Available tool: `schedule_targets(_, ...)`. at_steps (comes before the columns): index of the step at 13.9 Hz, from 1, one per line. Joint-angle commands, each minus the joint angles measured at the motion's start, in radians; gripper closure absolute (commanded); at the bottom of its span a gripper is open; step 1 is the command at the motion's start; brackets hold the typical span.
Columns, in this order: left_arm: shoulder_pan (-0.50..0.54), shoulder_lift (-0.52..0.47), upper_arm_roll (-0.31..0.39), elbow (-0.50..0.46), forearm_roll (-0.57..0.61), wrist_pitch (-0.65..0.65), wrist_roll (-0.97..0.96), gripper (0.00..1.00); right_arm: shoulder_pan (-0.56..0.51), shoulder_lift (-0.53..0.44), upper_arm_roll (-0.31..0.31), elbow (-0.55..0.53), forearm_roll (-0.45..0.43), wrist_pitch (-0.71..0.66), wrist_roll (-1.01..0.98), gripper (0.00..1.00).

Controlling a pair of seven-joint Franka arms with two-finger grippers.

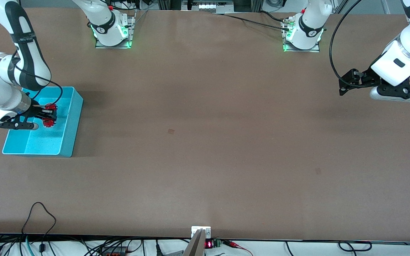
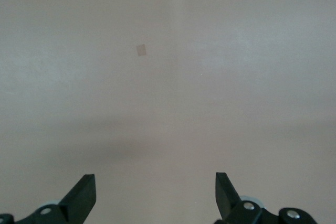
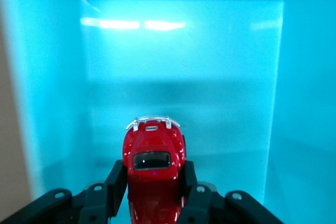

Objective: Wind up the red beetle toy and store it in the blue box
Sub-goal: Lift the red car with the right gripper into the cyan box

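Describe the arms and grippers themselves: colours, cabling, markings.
Both arms are glossy white with black joint bands, on metal base plates lit green. Left gripper: black fingers on a white-and-black hand, a black cable looping to it. Right gripper: black fingers, a thin black cable along the wrist.

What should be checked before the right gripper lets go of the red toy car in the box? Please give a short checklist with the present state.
1. Red beetle toy clamped between the right gripper fingers: ok.
2. Toy is over the inside of the blue box, not over its rim: ok.
3. Toy already rests on the box floor: cannot tell.
4. Box floor under the toy is free: ok.
5. Left gripper open, waits over bare table at its own end: ok.
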Motion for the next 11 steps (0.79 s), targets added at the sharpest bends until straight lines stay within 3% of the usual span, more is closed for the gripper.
schedule_targets(1,0.007,0.013,-0.002,0.033,-0.017,-0.024,0.006,0.00,-0.032,0.061,-0.001,-0.008,0.004,0.063,-0.013,1.00)
schedule_targets(5,0.009,0.013,-0.002,0.033,-0.017,-0.026,0.006,0.00,-0.055,0.136,0.001,-0.008,0.011,0.086,-0.012,1.00)
schedule_targets(6,0.009,0.013,-0.002,0.033,-0.017,-0.026,0.006,0.00,-0.055,0.141,0.001,-0.008,0.011,0.086,-0.012,0.96)
schedule_targets(7,0.007,0.013,-0.002,0.033,-0.017,-0.026,0.006,0.00,-0.055,0.144,0.001,-0.008,0.011,0.086,-0.012,0.78)
schedule_targets(8,0.007,0.013,-0.002,0.033,-0.017,-0.026,0.006,0.00,-0.055,0.147,0.001,-0.008,0.011,0.085,-0.012,0.30)
schedule_targets(9,0.009,0.013,-0.002,0.033,-0.017,-0.026,0.006,0.00,-0.054,0.139,0.001,-0.008,0.011,0.079,-0.010,0.00)
schedule_targets(11,0.007,0.013,-0.002,0.033,-0.017,-0.024,0.006,0.00,-0.054,0.089,0.005,0.000,0.008,0.053,-0.015,0.00)
